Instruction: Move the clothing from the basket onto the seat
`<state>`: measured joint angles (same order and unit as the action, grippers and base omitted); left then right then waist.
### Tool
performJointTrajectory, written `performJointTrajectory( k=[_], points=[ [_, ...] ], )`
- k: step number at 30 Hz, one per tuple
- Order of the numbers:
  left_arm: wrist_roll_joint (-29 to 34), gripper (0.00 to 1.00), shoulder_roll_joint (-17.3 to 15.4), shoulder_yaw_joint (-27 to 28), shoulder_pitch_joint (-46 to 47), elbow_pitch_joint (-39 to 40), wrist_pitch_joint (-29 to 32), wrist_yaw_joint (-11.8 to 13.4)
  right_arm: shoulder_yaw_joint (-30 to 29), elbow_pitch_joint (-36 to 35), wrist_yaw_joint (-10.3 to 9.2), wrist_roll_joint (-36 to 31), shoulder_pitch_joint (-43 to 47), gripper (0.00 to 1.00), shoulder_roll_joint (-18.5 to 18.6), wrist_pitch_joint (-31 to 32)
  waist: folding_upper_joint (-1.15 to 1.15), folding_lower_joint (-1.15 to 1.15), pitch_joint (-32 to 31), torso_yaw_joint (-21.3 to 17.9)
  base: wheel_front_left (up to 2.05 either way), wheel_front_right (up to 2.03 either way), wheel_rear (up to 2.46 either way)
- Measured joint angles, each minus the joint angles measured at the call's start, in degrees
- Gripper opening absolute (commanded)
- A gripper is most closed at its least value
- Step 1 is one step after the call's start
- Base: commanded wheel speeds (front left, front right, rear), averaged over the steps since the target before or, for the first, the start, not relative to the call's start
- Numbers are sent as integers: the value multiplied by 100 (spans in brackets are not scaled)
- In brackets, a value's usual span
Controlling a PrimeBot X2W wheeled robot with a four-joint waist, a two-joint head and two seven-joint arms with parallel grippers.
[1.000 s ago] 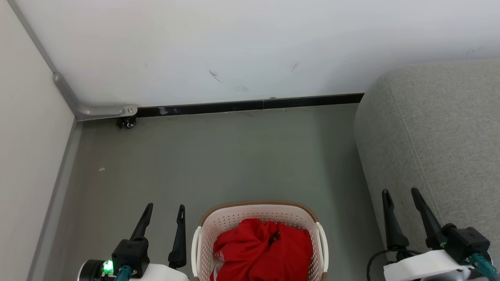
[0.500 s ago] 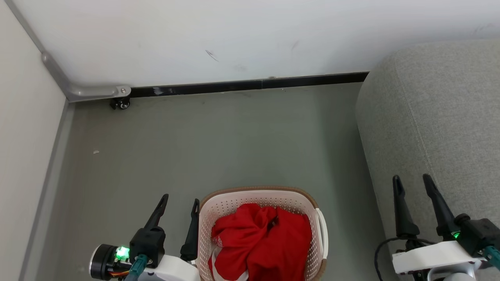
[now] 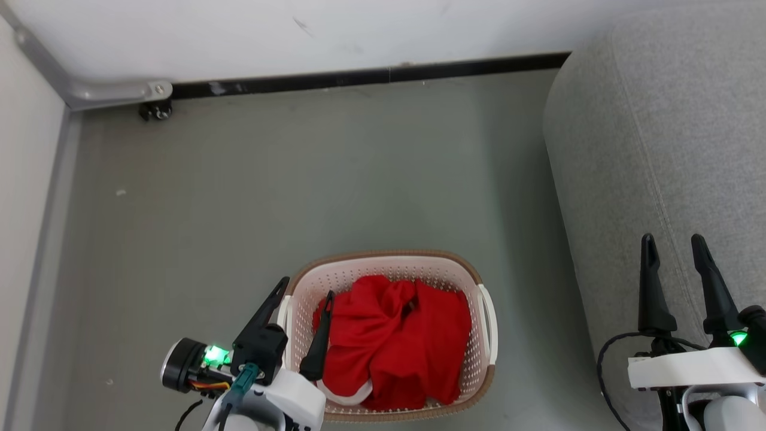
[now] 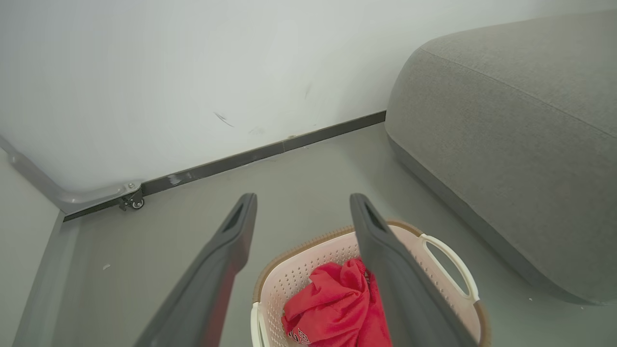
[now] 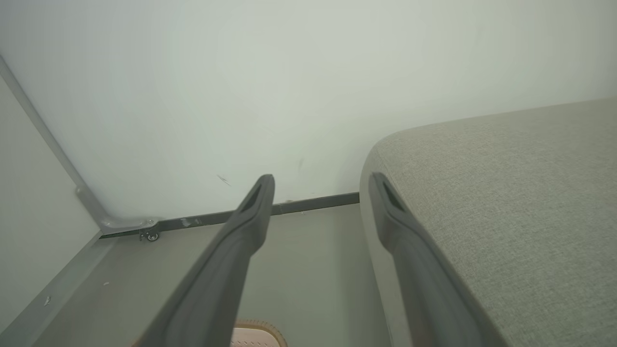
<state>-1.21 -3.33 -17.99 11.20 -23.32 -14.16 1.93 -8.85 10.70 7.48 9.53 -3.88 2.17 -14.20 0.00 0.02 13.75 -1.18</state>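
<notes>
Over the basket (image 3: 383, 254) rim, left fingers (image 3: 319, 335) spread empty above the clothing (image 3: 401, 341); right fingers (image 3: 651, 293) spread empty by the seat (image 3: 658, 120).

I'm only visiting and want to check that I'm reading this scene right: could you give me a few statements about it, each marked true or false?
1. The clothing lies inside the basket. True.
2. The left gripper is shut on the clothing. False: it is open, over the basket's left rim, holding nothing.
3. The basket stands on the seat. False: it stands on the floor, beside the seat.
4. The right gripper is open and holds nothing. True.
</notes>
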Motion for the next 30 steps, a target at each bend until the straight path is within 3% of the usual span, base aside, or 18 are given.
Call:
performJointTrajectory(
  k=[30],
  points=[
    [643, 100, -204, -421, 1393, -1371, -5, -193, -237, -504, 0, 305, -703, 100, -1, 0, 0, 0, 1753, -596, 0, 0, 0]
  ],
)
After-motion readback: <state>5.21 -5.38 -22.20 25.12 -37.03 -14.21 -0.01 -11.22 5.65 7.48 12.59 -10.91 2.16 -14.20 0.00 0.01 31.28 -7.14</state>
